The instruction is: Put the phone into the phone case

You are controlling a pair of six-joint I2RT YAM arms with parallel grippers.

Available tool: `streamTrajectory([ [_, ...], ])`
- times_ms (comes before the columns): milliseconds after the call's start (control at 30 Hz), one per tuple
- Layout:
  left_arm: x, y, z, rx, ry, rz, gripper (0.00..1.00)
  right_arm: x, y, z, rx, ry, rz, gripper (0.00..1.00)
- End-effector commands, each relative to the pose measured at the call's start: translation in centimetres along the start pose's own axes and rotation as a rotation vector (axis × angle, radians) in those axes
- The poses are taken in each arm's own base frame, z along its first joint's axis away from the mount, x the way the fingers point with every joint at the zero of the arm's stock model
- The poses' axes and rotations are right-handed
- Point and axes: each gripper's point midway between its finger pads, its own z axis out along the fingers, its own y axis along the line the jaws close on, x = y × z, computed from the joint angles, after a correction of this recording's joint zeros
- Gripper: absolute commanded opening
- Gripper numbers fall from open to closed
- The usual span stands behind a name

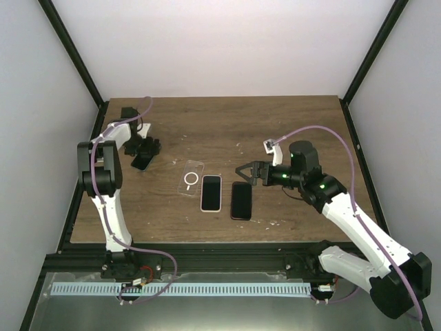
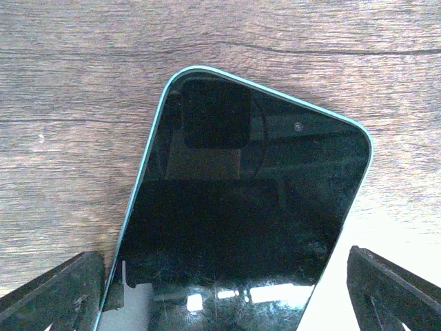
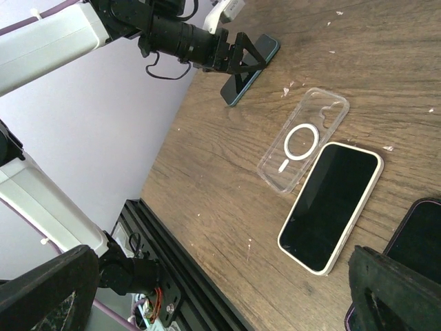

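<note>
A clear phone case [image 1: 191, 177] with a white ring lies flat mid-table, also in the right wrist view [image 3: 303, 141]. A teal-edged phone [image 1: 142, 162] lies screen up at the far left. My left gripper [image 1: 146, 147] is low over it, open, with its fingers [image 2: 55, 293] either side of the phone [image 2: 248, 200] and a gap on the right. A white-rimmed phone [image 1: 211, 193] lies just right of the case. A dark purple-edged phone [image 1: 241, 200] lies beside that. My right gripper [image 1: 242, 170] is open and empty above the dark phone's far end.
The table's front edge and a black rail [image 3: 186, 276] run below the phones. Black frame posts [image 1: 89, 89] and white walls close in the left and right sides. The left arm [image 3: 172, 38] stretches along the left wall.
</note>
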Motion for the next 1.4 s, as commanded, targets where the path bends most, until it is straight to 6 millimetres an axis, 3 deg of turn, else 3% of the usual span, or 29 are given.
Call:
streamTrajectory([
  [0, 1.1, -0.9, 0.0, 0.054, 0.035, -0.008, 0.96, -1.5, 0.9, -0.7, -0.001, -0.039, -0.032, 1.00],
  [300, 1.8, -1.6, -2.3, -0.002, 0.029, 0.030, 0.90, -1.2, 0.7, -0.4, -0.016, -0.035, -0.022, 1.00],
  [633, 2.0, -0.6, -1.3, -0.065, 0.042, 0.024, 0.89, -1.1, 0.9, -0.8, -0.011, -0.041, -0.026, 1.00],
  [833, 1.6, -1.2, -0.5, -0.049, 0.033, 0.038, 0.90, -1.3, 0.9, -0.8, -0.013, -0.047, -0.024, 1.00],
  [1100, 2.4, -1.5, 1.4, -0.054, 0.078, 0.045, 0.92, -1.3, 0.8, -0.6, -0.012, -0.042, -0.021, 1.00],
  [1367, 2.3, -1.6, 1.4, -0.072, 0.074, 0.037, 0.81, -1.1, 0.6, -0.6, -0.005, -0.040, -0.020, 1.00],
])
